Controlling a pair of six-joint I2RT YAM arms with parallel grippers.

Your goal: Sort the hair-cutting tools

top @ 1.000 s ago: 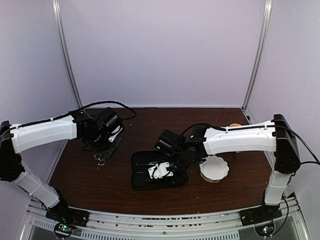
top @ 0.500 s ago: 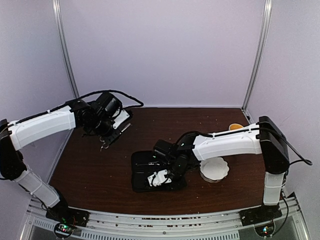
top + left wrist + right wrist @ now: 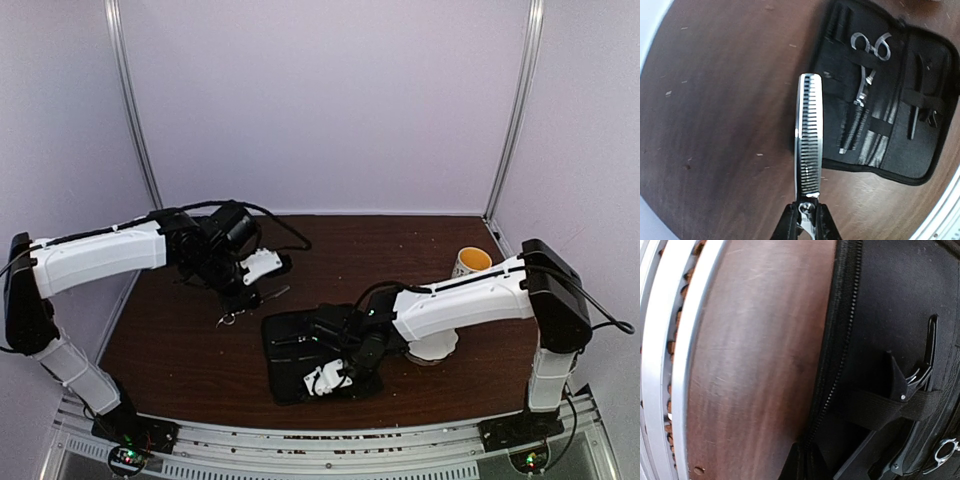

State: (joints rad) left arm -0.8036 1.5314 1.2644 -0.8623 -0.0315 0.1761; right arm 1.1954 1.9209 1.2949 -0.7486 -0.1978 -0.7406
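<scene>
1. The left jaws, at the bottom centre of the left wrist view, are clamped on the pivot end of the toothed scissors (image 3: 808, 150). The notched blade points straight up the frame, above the brown surface (image 3: 725, 110).
2. In the overhead view these scissors hang under the left arm at centre left, with their finger rings lowest, to the lower left. Whether the rings touch the surface cannot be told.
3. The right jaws, at the bottom edge of the right wrist view, are pressed fully together at the zip edge of the black case (image 3: 875, 285). Whether any fabric is pinched between them cannot be told.
4. The case lies open and flat in the lower middle of the overhead view, with the right arm's wrist over its lower right part.
5. The second scissors (image 3: 866, 67) sit inside the case, in the upper right of the left wrist view. Their rings are toward the top of the frame and the handles are tucked under an elastic strap.
6. A thin black clip (image 3: 916, 102) lies in the case's right half, held under a strap.
7. The white bowl (image 3: 440, 346) sits just right of the case, partly hidden by the right arm.
8. A yellow cup (image 3: 470, 262) stands further up the frame, near the right edge of the surface.
</scene>
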